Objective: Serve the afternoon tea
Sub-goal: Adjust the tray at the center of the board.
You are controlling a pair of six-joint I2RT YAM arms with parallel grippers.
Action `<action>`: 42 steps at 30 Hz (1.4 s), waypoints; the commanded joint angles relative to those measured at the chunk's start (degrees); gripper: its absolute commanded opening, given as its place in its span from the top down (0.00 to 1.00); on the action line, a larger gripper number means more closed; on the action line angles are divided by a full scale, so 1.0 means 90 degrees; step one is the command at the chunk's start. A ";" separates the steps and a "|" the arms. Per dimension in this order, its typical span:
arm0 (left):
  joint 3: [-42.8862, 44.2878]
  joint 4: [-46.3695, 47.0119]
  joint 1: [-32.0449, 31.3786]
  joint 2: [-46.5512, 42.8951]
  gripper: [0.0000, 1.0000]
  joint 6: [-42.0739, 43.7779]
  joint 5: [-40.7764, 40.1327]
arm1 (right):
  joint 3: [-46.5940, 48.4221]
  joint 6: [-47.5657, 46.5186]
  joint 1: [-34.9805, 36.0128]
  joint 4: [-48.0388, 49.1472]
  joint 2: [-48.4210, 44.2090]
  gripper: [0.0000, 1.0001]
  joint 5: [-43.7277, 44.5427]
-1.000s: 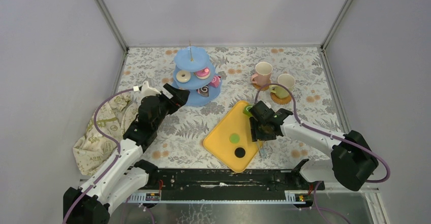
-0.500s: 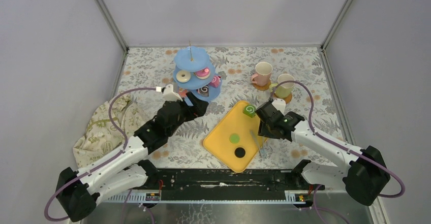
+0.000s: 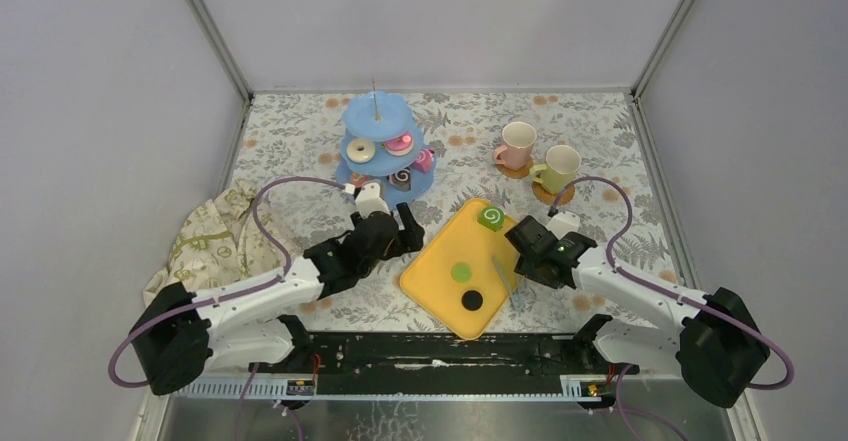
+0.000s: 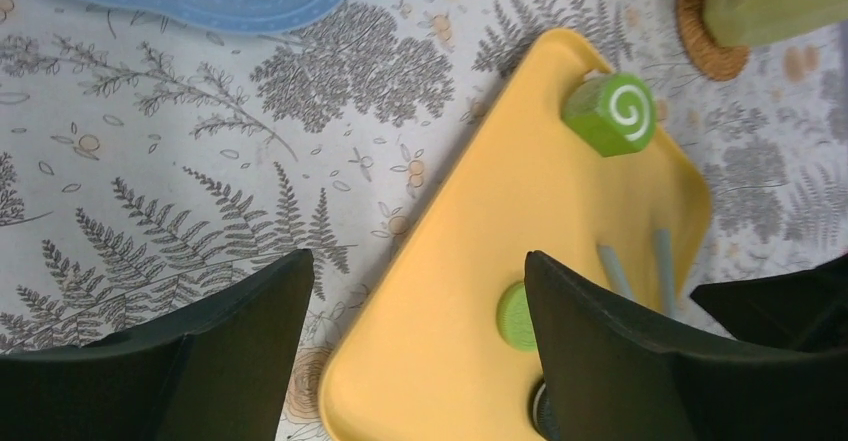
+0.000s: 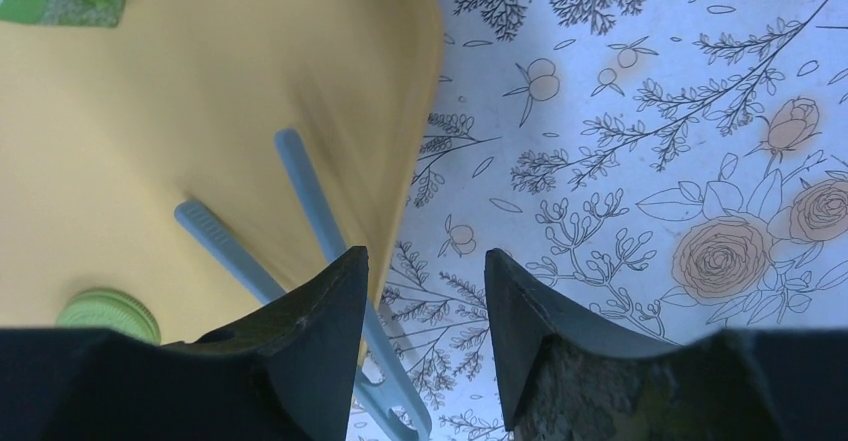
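Observation:
The light-blue three-tier stand (image 3: pixel 385 151) holds a few pastries at the back left. The pink mug (image 3: pixel 517 145) and pale green mug (image 3: pixel 560 168) stand on coasters at the back right. On the yellow tray (image 3: pixel 440 261) lie a green swirl pastry (image 3: pixel 491 218), a flat green pastry (image 3: pixel 461 272) and a black pastry (image 3: pixel 471 301). My left gripper (image 3: pixel 408 223) is open and empty over the tray's left edge (image 4: pixel 440 261), with the green swirl pastry (image 4: pixel 612 113) ahead of it. My right gripper (image 3: pixel 528 244) is open and empty over the tray's right edge (image 5: pixel 400 111).
Light-blue tongs (image 3: pixel 505 279) lie across the tray's right edge, just left of my right gripper (image 5: pixel 425 281) in the right wrist view (image 5: pixel 310 196). A beige printed cloth (image 3: pixel 205 246) is bunched at the left. Grey walls enclose the floral table.
My left arm has swung right from beside the stand to the tray's left edge. My right gripper has shifted slightly right, still at the tray's right edge.

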 commanded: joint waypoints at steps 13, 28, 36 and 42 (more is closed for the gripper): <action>-0.0278 0.0696 -0.0064 0.1287 0.32 0.0033 -0.0357 | -0.0135 0.0521 -0.0358 0.0685 0.0362 0.56 0.0505; -0.0237 0.0856 -0.0073 0.1912 0.52 0.0266 0.0323 | -0.0027 0.0411 -0.0436 0.0384 -0.0043 0.57 0.0770; -0.0233 0.0834 -0.0078 0.2099 0.59 0.0257 0.0309 | 0.0184 -0.0089 -0.0427 0.0102 -0.0047 0.57 0.0439; -0.0267 0.0825 -0.0114 0.2020 0.61 0.0155 0.0462 | 0.0114 -0.0272 -0.0377 -0.0094 -0.0406 0.57 0.0366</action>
